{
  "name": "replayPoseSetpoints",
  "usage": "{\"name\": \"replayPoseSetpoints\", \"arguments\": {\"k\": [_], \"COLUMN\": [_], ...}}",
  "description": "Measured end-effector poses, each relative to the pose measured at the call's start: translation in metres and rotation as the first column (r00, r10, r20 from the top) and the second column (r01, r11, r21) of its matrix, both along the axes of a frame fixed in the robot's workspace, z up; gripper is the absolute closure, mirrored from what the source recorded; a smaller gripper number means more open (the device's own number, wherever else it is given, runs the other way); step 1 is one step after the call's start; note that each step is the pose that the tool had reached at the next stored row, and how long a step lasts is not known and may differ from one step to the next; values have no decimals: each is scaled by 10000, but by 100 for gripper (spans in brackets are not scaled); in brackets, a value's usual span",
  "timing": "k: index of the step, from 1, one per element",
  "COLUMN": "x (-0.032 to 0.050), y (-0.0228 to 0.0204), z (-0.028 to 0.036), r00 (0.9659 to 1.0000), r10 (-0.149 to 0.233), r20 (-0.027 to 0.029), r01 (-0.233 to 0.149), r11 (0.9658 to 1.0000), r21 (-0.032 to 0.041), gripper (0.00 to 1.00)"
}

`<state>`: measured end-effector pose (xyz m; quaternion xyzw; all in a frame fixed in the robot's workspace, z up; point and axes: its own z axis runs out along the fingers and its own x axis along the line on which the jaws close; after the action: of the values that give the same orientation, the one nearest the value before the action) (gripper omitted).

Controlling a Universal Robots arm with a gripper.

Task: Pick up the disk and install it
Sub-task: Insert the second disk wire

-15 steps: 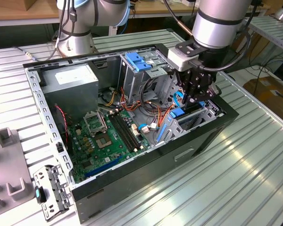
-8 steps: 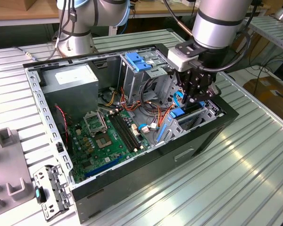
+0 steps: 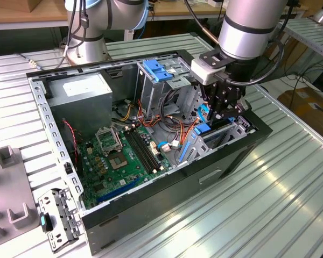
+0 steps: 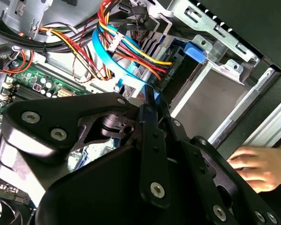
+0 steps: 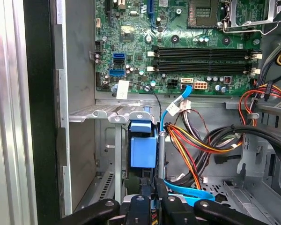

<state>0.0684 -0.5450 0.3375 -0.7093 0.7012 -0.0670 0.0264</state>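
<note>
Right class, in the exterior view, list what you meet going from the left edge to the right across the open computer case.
Grey power-supply box → motherboard → light-blue latch piece → pincer reaching into the drive bay.

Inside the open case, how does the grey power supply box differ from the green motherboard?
The power supply box is a plain grey metal block with a white sticker; the motherboard is a thin green board crowded with slots and chips. The box stands tall in a corner on the exterior view's left; the board lies flat on the case floor. Both sit inside the open computer case.
</note>
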Motion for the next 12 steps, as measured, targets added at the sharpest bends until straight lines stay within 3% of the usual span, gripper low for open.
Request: {"name": "replayPoseSetpoints", "arguments": {"k": [2,4,6,8,12], "x": [0,0,0,0,0], "y": [0,0,0,0,0], "z": [93,159,162,164,168], "r00": [10000,10000,10000,10000,10000], "r10": [0,0,0,0,-1], "r20": [0,-1,-1,-1,-1], "r01": [0,0,0,0,1], "r11": [10000,10000,10000,10000,10000], "r21": [0,-3,-1,-2,-2], "gripper": [76,76,78,89,89]}}
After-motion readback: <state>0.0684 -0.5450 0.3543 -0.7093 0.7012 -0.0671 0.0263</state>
